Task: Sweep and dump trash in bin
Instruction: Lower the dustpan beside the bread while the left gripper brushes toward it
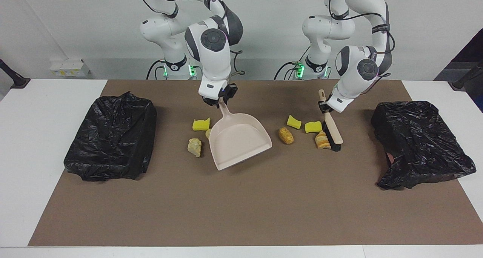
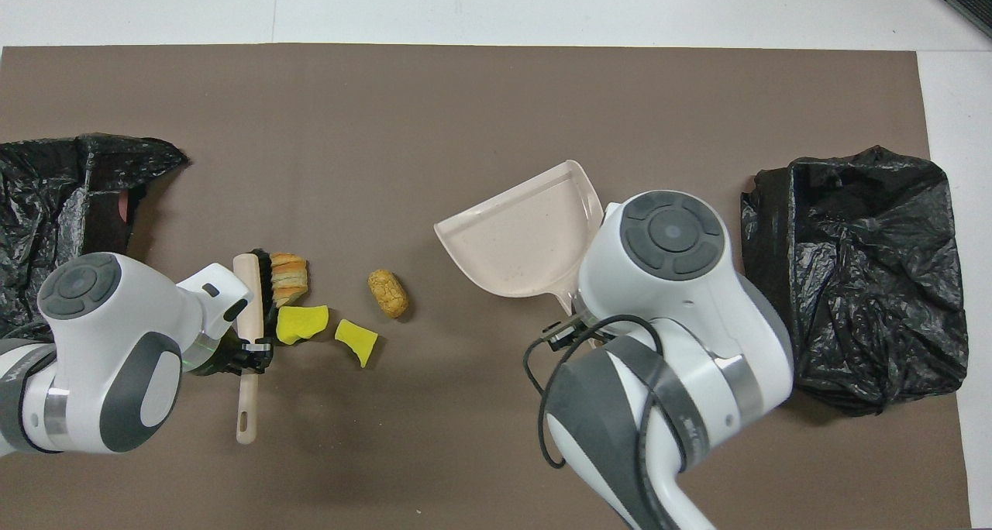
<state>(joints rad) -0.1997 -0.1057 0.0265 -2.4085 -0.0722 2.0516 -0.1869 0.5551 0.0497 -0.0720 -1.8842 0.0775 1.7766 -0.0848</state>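
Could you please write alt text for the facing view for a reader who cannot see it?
The right gripper holds a beige dustpan by its handle, tilted above the brown mat. The left gripper holds a brush against an orange-brown chunk, among scattered scraps.
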